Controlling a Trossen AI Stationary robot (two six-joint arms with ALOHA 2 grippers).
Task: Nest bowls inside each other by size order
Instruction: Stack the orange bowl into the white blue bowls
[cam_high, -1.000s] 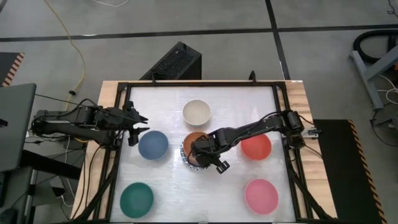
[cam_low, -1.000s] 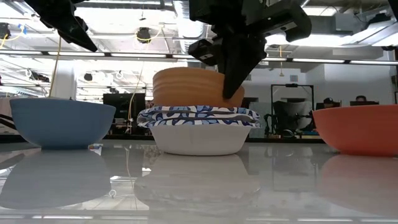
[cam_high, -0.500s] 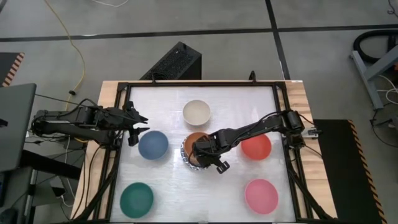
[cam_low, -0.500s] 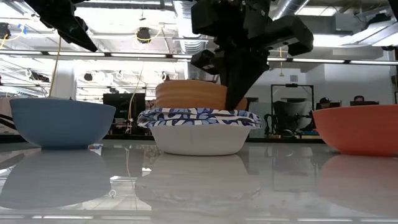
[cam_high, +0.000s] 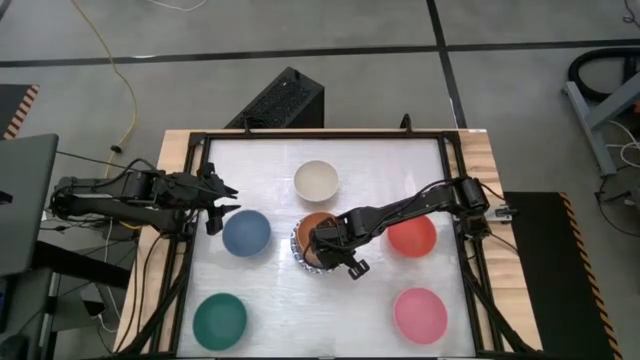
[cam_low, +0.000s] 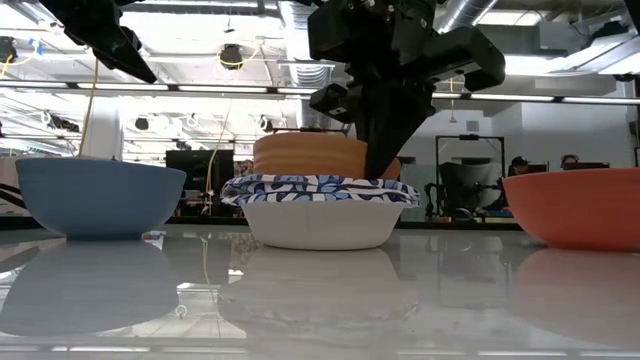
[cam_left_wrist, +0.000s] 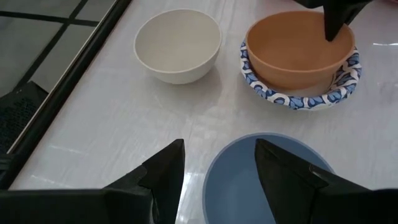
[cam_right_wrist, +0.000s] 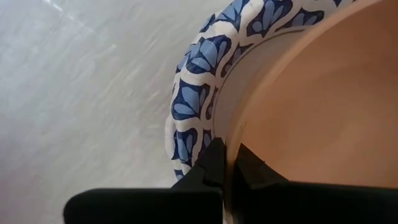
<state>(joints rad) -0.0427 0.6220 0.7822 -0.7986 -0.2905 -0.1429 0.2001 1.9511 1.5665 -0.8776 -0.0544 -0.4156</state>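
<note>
Fingers of the right tool (cam_high: 322, 249) are clamped on the orange bowl's (cam_high: 316, 232) rim, one inside, one outside, the bowl sitting in the blue-and-white patterned bowls (cam_low: 318, 207) at bench (cam_high: 350, 160) centre. Cream bowl (cam_high: 316, 181) lies at 12 o'clock, slate-blue bowl (cam_high: 246, 232) at 9, red bowl (cam_high: 415, 236) at 3. The left tool (cam_high: 222, 205) hovers spread apart near the slate-blue bowl.

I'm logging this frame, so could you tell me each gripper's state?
Left gripper: open, empty, beside the slate-blue bowl.
Right gripper: shut on the orange bowl rim.
</note>
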